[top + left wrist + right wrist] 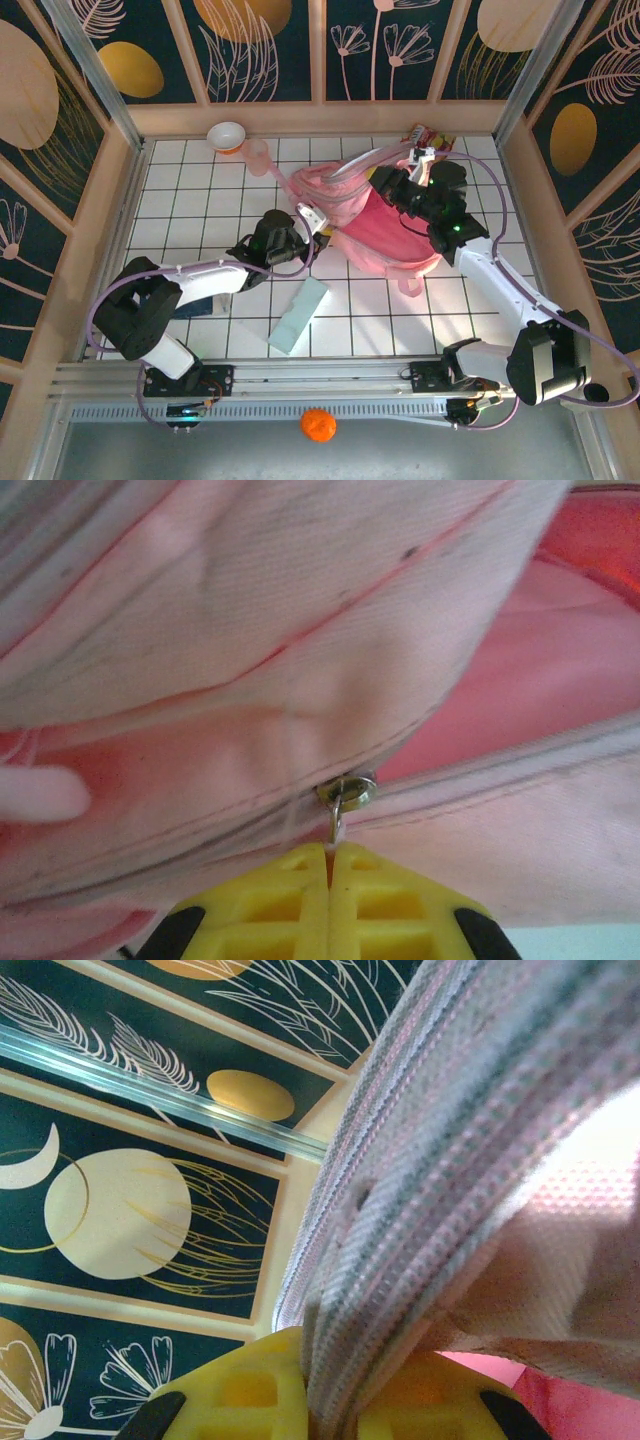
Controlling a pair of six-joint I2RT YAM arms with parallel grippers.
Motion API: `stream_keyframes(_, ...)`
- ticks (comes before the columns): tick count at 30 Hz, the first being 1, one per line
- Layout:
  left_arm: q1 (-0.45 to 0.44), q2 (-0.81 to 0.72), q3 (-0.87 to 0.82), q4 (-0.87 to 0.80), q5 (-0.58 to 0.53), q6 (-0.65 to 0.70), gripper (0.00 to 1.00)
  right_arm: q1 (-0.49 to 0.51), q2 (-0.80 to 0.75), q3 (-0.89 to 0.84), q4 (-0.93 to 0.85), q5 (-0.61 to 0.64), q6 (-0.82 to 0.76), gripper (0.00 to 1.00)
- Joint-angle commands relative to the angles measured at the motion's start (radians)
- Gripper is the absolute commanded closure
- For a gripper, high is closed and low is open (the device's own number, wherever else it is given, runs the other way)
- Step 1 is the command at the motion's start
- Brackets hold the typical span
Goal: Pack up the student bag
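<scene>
Left gripper (328,858) fingers are pressed together, pinching the zip pull (338,818) at their tips. Right gripper (335,1400) clamps the ribbed edge of the bag's opening, which runs up between its fingers. Bag (385,235) lies between both grippers. Pale box (298,315) sits outside the bag, so packing looks unfinished, zip not closed yet.

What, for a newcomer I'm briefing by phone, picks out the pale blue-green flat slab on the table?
On the white gridded tabletop, find the soft pink fabric backpack right of centre. Towards the near edge, to its left, lies the pale blue-green flat rectangular slab, angled across the tiles. It is flat, straight-edged and pale blue-green; the backpack is soft and pink, the white bowl round.
</scene>
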Motion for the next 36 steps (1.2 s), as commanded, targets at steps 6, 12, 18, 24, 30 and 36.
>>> stream_keyframes(6,0.082,0.042,0.061,-0.128,-0.28,-0.084,1.0,0.0,-0.075,0.129,0.059,-0.051,-0.053,1.0)
stream_keyframes(12,0.195,0.113,0.127,-0.133,-0.319,-0.116,1.0,0.0,-0.123,0.134,0.019,-0.039,-0.057,1.0)
stream_keyframes(18,0.222,0.195,0.238,-0.124,-0.261,-0.09,0.93,0.0,-0.12,0.099,0.03,0.049,-0.079,1.0)
stream_keyframes(24,0.222,0.156,0.258,-0.141,-0.177,-0.17,0.49,-0.02,-0.052,0.053,0.042,0.088,-0.109,1.0)
stream_keyframes(30,0.221,0.058,0.226,-0.225,-0.179,-0.261,0.34,-0.014,-0.063,-0.044,0.149,0.206,-0.06,1.0)
stream_keyframes(36,0.234,-0.012,0.196,-0.342,-0.314,-0.459,0.23,-0.005,-0.072,-0.136,0.181,0.357,-0.062,1.0)
